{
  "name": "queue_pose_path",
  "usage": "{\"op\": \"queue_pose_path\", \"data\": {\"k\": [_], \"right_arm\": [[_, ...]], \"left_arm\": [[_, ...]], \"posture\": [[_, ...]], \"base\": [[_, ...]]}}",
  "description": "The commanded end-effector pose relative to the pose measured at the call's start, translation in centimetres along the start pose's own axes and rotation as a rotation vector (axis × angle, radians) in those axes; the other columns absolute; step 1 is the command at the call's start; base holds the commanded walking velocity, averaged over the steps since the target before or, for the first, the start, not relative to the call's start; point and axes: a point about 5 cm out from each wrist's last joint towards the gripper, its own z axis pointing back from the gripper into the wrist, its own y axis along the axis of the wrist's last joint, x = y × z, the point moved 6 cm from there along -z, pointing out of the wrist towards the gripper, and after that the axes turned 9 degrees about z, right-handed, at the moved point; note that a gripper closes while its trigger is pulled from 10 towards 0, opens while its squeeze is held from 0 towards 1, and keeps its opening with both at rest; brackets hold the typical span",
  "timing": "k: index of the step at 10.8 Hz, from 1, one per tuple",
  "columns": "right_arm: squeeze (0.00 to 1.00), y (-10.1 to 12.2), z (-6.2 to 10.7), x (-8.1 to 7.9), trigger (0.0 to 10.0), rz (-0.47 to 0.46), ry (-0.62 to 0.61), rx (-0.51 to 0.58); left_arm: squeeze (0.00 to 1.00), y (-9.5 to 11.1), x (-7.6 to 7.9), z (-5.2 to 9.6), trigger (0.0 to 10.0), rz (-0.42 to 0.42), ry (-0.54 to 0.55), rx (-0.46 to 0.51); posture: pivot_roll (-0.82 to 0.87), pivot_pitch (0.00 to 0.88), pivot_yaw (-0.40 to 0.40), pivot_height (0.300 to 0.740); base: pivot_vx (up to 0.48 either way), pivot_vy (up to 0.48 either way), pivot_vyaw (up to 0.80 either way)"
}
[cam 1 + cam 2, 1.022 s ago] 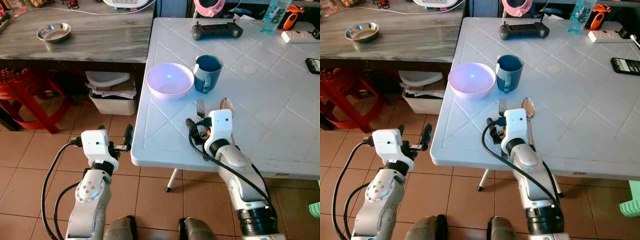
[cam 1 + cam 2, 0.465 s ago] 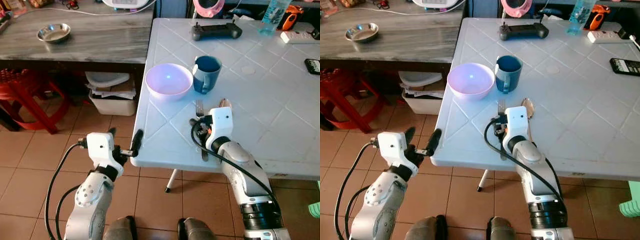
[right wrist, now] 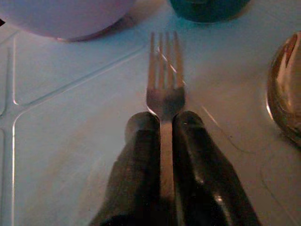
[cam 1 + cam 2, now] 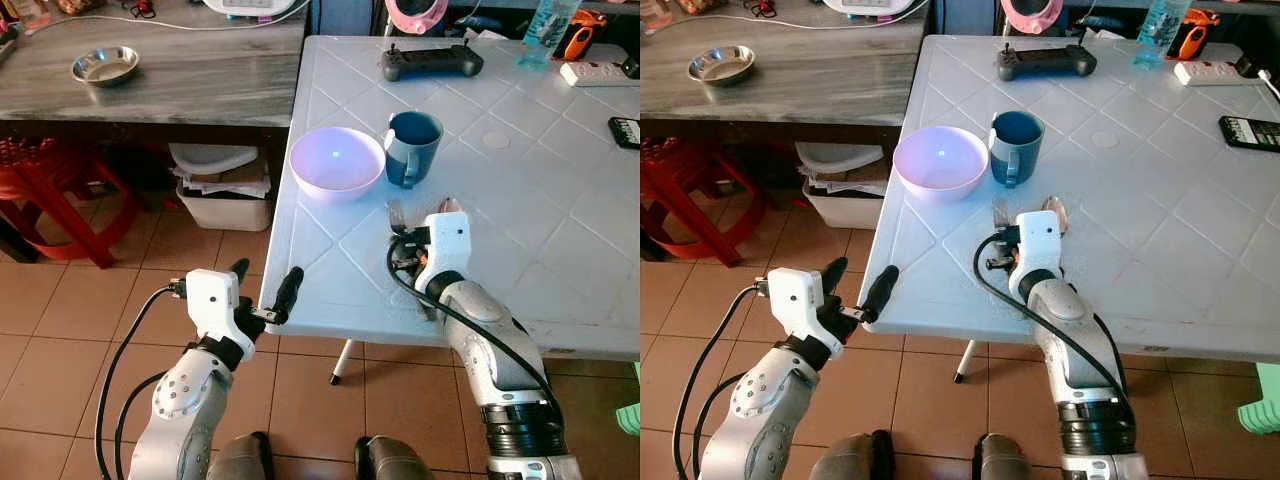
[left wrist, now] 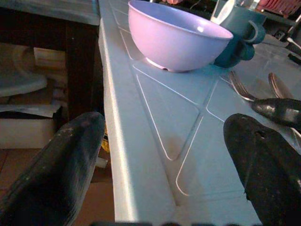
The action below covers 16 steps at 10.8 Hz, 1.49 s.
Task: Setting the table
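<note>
A lilac bowl and a blue mug stand side by side near the white table's left edge. Just in front of them a fork and a spoon lie flat on the table. My right gripper rests on the table, shut on the fork's handle with the tines pointing toward the bowl and mug. At the table's near left corner my left gripper is open, one finger beyond the edge and the other finger over the tabletop.
A game controller, bottle, power strip and remote lie at the table's far side. To the left, a wooden counter carries a steel bowl. Beneath it stand a white bin and a red stool.
My left gripper has moved right and slightly back, up to the table's corner. My right gripper, still on the fork, has shifted slightly farther onto the table.
</note>
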Motion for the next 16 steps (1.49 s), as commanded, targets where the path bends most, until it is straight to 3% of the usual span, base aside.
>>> {"op": "queue_pose_path", "data": {"k": [1,3,5,7,11,14,16], "right_arm": [[0.0,-7.7,1.0,-0.9,0.0,-0.067,0.023,-0.295],[0.0,-7.5,1.1,-1.7,0.0,-0.118,0.044,-0.302],[0.0,-5.8,1.2,-3.1,0.0,-0.145,0.105,-0.262],[0.0,-2.8,1.3,-3.2,0.0,0.012,0.141,-0.153],[0.0,0.4,0.9,-0.9,0.0,0.245,0.072,-0.042],[0.0,3.5,-0.3,-0.3,0.0,0.26,0.043,0.049],[0.0,6.4,-1.9,-0.8,0.0,0.275,0.049,0.13]], "left_arm": [[0.0,0.2,0.1,0.0,10.0,-0.013,-0.002,-0.004],[0.0,-0.1,-0.3,0.1,10.0,-0.037,0.018,-0.019],[0.0,-0.4,-1.1,0.0,10.0,-0.05,0.067,-0.032],[0.0,-0.1,-2.0,-0.2,10.0,-0.065,0.112,-0.021],[0.0,0.0,-2.4,-0.5,10.0,-0.073,0.129,-0.014],[0.0,0.2,-2.7,-0.8,10.0,-0.082,0.132,-0.005],[0.0,0.5,-2.9,-1.1,10.0,-0.089,0.133,0.003]], "posture": [[0.0,0.166,0.048,0.74],[0.0,0.167,0.048,0.74],[0.0,0.166,0.046,0.74],[0.0,0.161,0.043,0.74],[-0.01,0.147,0.043,0.74],[-0.01,0.132,0.045,0.74],[-0.01,0.124,0.049,0.74]], "base": [[0.0,0.0,0.0],[0.0,0.0,0.0],[0.0,0.0,0.0],[0.0,0.48,0.0],[0.0,0.48,0.0],[0.0,0.48,0.0],[0.0,0.48,0.0]]}}
